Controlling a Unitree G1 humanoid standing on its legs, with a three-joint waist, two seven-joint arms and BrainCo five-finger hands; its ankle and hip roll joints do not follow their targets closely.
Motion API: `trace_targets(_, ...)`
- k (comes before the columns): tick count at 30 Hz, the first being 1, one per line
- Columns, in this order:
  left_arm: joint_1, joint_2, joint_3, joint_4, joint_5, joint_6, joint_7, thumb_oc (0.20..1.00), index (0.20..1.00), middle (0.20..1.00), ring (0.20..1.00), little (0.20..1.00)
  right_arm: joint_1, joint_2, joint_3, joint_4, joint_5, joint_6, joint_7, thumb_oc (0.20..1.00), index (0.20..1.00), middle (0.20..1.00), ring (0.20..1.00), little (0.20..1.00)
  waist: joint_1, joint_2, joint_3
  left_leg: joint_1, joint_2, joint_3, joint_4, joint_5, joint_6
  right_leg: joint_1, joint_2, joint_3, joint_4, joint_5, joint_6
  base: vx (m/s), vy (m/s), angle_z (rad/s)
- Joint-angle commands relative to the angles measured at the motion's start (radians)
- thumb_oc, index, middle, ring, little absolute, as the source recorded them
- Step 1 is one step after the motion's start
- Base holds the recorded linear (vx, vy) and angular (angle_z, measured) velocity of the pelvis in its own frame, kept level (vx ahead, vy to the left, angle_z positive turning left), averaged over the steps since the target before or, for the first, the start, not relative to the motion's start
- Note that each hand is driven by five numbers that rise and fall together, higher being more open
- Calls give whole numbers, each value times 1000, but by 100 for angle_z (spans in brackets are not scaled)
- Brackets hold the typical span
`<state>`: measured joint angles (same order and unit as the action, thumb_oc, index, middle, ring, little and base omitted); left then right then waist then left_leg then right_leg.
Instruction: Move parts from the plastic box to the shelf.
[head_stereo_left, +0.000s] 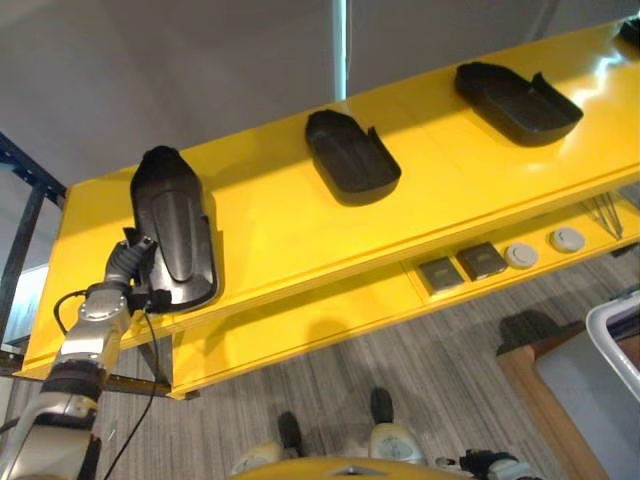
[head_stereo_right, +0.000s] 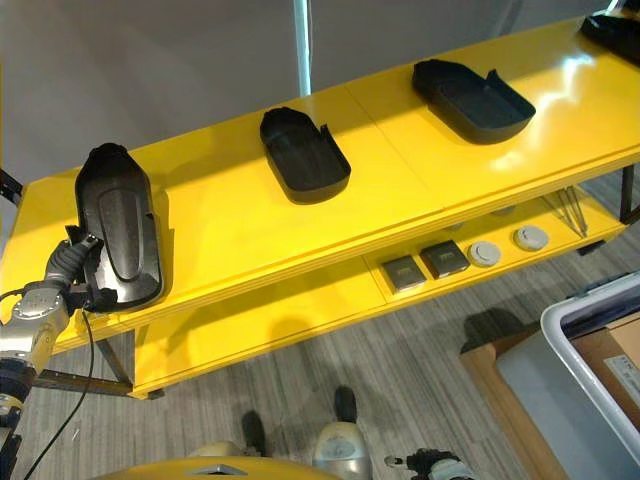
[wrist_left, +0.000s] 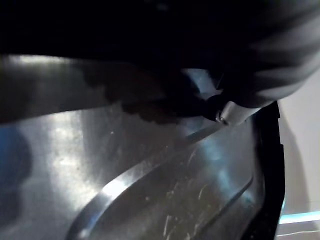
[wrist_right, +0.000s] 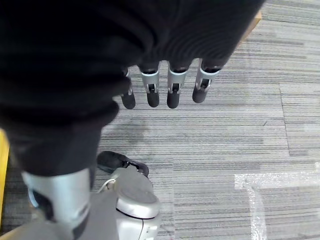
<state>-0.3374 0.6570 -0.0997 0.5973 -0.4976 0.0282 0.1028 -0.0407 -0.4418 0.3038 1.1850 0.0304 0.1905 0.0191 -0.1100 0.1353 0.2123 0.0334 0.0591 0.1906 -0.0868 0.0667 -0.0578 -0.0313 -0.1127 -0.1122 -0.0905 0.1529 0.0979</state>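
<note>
Four black moulded parts lie on the top board of the yellow shelf (head_stereo_left: 290, 230). The leftmost part (head_stereo_left: 175, 225) lies lengthwise, its near end at the shelf's front edge. My left hand (head_stereo_left: 128, 268) is at that near left end with its fingers curled on the part's edge; in the left wrist view the part's glossy surface (wrist_left: 165, 190) is right under a fingertip (wrist_left: 235, 111). The two middle parts lie alone. My right hand (wrist_right: 172, 85) hangs over the floor, fingers straight and holding nothing. The plastic box (head_stereo_right: 590, 345) shows at the lower right.
On the lower shelf board lie two dark square pieces (head_stereo_left: 460, 268) and two round white pieces (head_stereo_left: 545, 248). A brown cardboard piece (head_stereo_right: 495, 375) sits beside the plastic box. A dark metal rack (head_stereo_left: 25, 215) stands left of the shelf. Grey striped carpet (head_stereo_left: 330, 380) lies in front.
</note>
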Motion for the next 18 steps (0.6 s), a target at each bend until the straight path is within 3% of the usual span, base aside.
trace_targets(1,-152,80,-28,81,20,-34,27,200,200,200,200,200,-51,9,65,6,-11,-9,18,1000,1000,1000,1000,1000,-21,-47,74,-38,-16,-3,0,-10,-6,31,16,39,5,-83,4,-77,10,-3)
trace_targets(8,-253,36,-78,153,-8,-17,114,200,200,200,200,200,-112,3,106,-6,37,-7,16,1000,1000,1000,1000,1000,-30,-50,145,-89,2,1,0,19,-16,-7,37,53,6,-83,-8,-72,-14,-2)
trace_targets(18,-287,-10,-86,176,-5,13,228,200,200,200,200,200,-124,23,128,-10,52,17,13,1000,1000,1000,1000,1000,-24,-62,162,-103,17,5,8,38,-26,3,48,44,3,-89,-15,1,-21,0)
